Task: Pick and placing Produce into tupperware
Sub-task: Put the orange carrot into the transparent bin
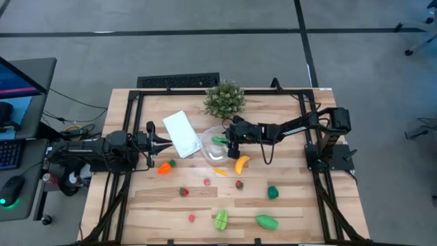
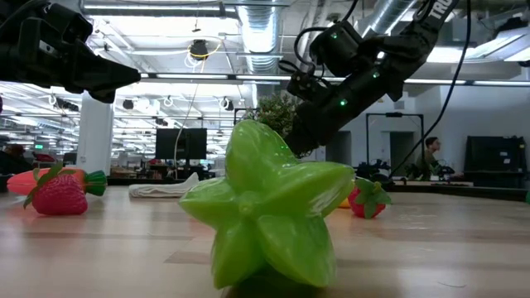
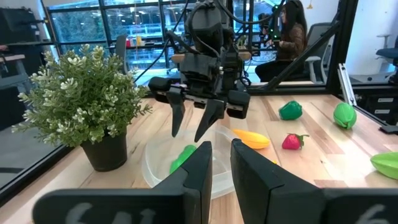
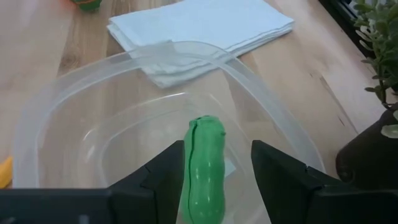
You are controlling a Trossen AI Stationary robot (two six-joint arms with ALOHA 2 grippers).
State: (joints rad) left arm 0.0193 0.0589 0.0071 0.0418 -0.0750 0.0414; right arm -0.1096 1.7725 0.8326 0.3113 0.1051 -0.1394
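The clear round tupperware (image 1: 210,149) stands mid-table with one long green piece of produce (image 4: 204,165) lying in it. My right gripper (image 3: 188,135) hovers open just above that piece (image 3: 182,157), one finger on either side. The rest of the produce lies on the near half of the table: a banana (image 1: 242,164), a carrot (image 1: 164,167), strawberries (image 1: 184,192), green pieces (image 1: 267,221) and a green star fruit (image 2: 265,211). My left gripper (image 1: 167,143) waits slightly open at the table's left, pointing level toward the tupperware.
A bushy potted plant (image 1: 224,99) stands just beyond the tupperware. A flat white rectangle (image 1: 181,134) lies at its left, between it and my left gripper. Black frame rails (image 1: 307,116) run along the table's sides. A person sits in the room behind.
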